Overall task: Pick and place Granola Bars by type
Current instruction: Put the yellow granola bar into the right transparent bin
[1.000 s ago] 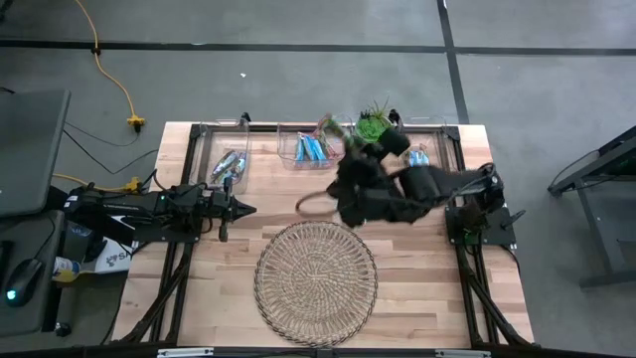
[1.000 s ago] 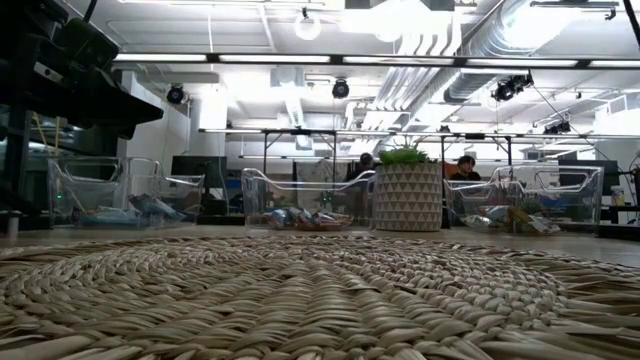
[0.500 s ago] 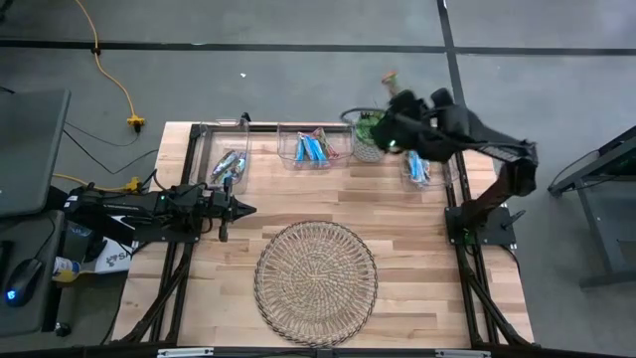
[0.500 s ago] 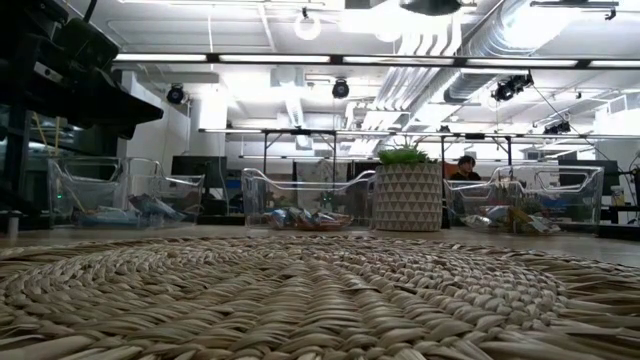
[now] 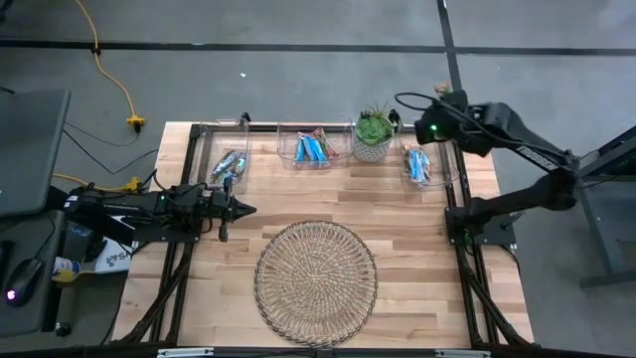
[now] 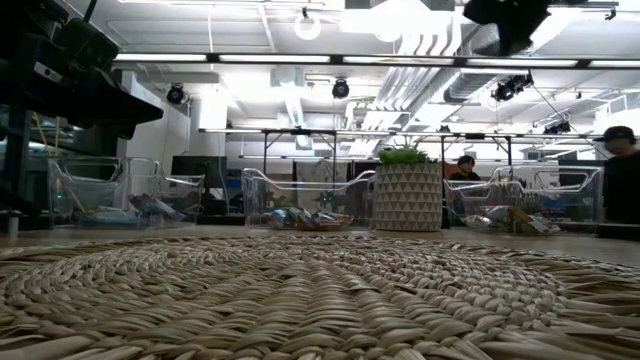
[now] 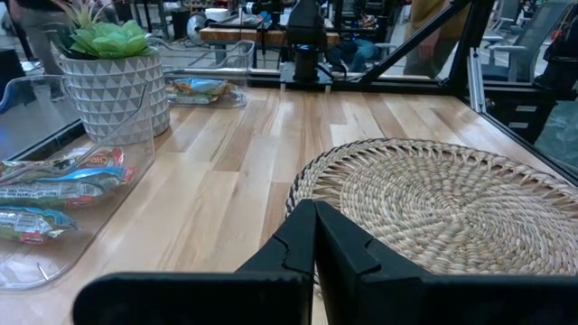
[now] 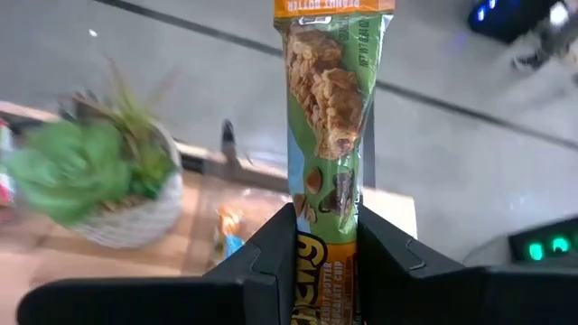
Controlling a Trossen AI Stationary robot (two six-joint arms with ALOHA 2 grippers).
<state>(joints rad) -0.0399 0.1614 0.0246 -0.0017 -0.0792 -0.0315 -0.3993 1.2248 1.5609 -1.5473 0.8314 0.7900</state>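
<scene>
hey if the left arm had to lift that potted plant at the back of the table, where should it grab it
Judging by its shape, best around the white patterned pot, low on the wall, coming in level from the table's open middle. The pot stands upright between clear bins, and its leaves spread over the rim, so a top-down grab would likely crush them. The left gripper is shut now.

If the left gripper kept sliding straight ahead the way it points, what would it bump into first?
Probably the table top. The shut left gripper sits low over the table, aimed slightly down, just past the mat's back edge, though the exact gap is hard to judge.
</scene>
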